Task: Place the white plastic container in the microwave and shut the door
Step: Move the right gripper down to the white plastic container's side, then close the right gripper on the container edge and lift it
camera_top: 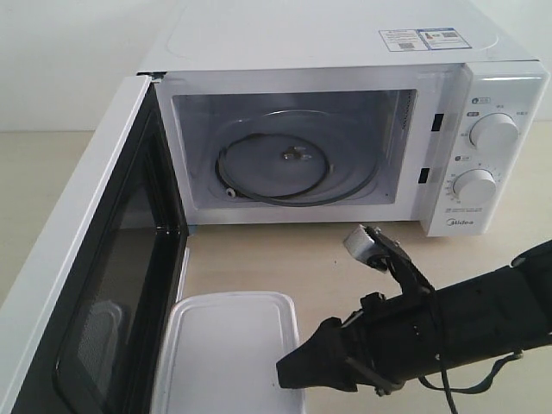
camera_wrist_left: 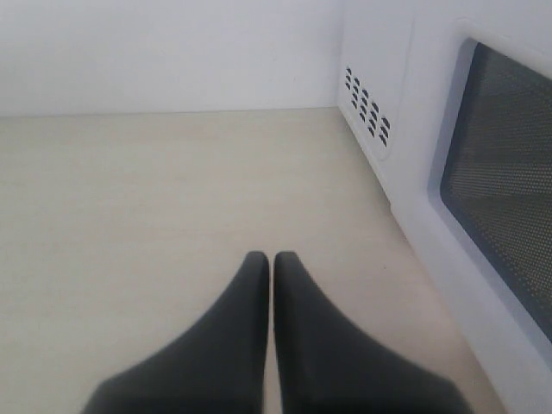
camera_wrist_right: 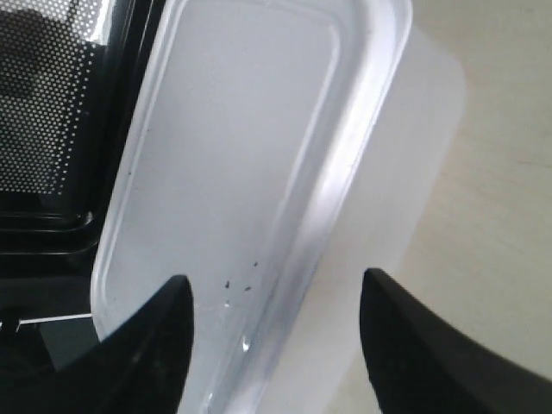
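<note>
The white plastic container (camera_top: pixel 226 352) lies on the table in front of the microwave (camera_top: pixel 345 129), beside the open door (camera_top: pixel 95 285). My right gripper (camera_top: pixel 289 373) hovers at the container's right edge, open, one finger over the lid and the other past the side wall. In the right wrist view the container (camera_wrist_right: pixel 233 164) fills the frame and the right gripper (camera_wrist_right: pixel 276 289) straddles its rim without closing on it. My left gripper (camera_wrist_left: pixel 272 259) is shut on nothing above bare table next to the door's outer face (camera_wrist_left: pixel 500 172). The cavity holds only the glass turntable (camera_top: pixel 289 159).
The open door swings out to the left and walls off that side of the container. Two round dials (camera_top: pixel 492 131) sit on the microwave's right panel. Vent slots (camera_wrist_left: pixel 366 103) mark the microwave's side wall. The beige table (camera_top: pixel 483 267) stretches right of the container.
</note>
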